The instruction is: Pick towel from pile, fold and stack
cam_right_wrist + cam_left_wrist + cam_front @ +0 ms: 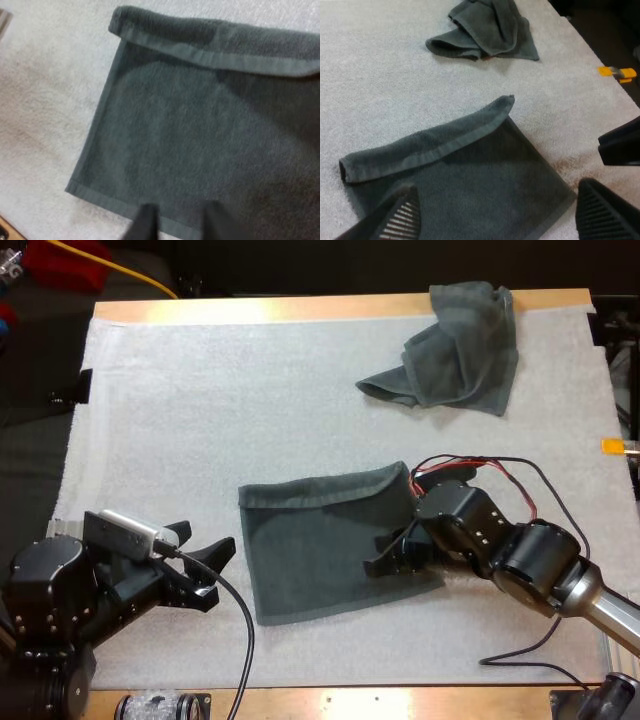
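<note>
Where right claw (383, 552) hovers, flat towel (310, 550) edge hidden

The flat towel (310, 550) and crumpled towel (460, 350) are matt, nubbly terry cloth, the white mat (200, 420) seems coarse fabric, and the table (300, 310) rim is smooth, slightly glossy wood.

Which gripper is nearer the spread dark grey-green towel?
Right: the right gripper hovers over the spread dark grey-green towel; the left gripper is just off its left edge.

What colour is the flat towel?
The flat towel is dark grey-green, clearest in the right wrist view.
</note>
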You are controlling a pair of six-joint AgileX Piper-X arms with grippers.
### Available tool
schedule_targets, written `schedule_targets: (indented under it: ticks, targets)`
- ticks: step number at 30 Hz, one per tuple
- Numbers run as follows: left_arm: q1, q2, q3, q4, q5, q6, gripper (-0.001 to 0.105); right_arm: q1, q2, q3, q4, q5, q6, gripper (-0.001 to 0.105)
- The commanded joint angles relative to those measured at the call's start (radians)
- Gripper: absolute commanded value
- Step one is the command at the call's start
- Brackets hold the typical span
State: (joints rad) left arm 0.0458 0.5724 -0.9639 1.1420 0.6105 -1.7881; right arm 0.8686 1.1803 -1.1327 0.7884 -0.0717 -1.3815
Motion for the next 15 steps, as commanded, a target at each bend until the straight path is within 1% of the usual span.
schedule_targets:
  ticks: [1, 5, 10, 15]
  targets:
    - [-0.005, -0.003, 0.000, -0.006, -0.010, -0.010, 0.063, -0.001, -0.007, -0.001, 0.009, 0.010, -0.013, 0.001]
    - [-0.005, -0.003, 0.000, -0.006, 0.006, -0.010, 0.063, -0.001, -0.002, -0.001, 0.009, 0.031, -0.031, 0.001]
    - [-0.005, -0.003, 0.000, -0.002, 0.008, -0.010, 0.063, -0.001, 0.038, -0.001, -0.012, 0.030, -0.031, 0.001]
    - [-0.005, -0.003, 0.000, -0.002, 0.008, -0.010, 0.063, -0.002, 0.122, -0.001, -0.095, -0.011, -0.031, 0.001]
